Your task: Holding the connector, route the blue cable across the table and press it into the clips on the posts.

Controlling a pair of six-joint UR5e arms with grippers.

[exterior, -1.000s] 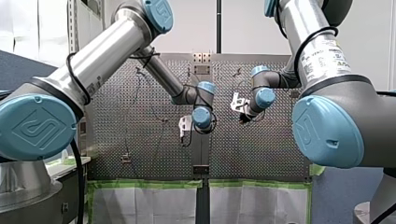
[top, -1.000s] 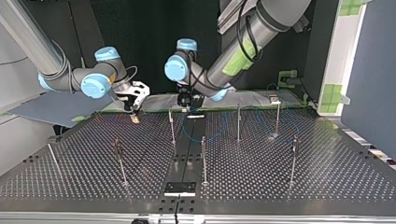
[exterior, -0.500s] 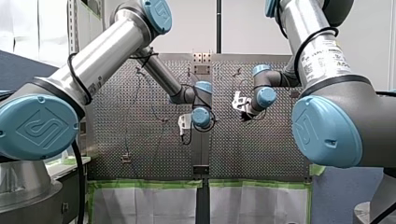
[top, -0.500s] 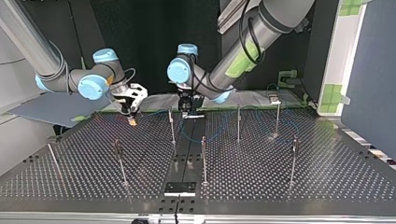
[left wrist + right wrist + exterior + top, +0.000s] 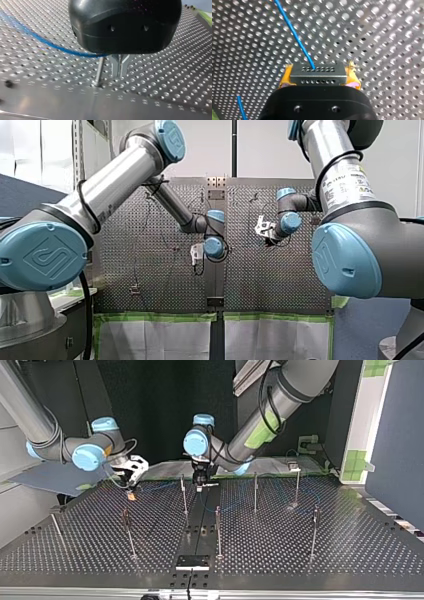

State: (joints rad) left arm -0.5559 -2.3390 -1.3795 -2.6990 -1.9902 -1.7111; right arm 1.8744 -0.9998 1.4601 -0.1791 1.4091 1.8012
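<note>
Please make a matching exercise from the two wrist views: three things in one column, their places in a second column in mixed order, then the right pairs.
1. connector
2. post
3. blue cable

A. stands upright close beside my left gripper
B. leaves the connector and runs ahead over the table
C. sits between the yellow pads of my right gripper

Pairs: 1-C, 2-A, 3-B.

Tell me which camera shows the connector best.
The right wrist view: the connector sits centred, clamped between the yellow pads of my right end effector, blue cable leaving it. The top view shows only a tiny speck under that end effector; the front and left wrist views show nothing clear of it.
</note>
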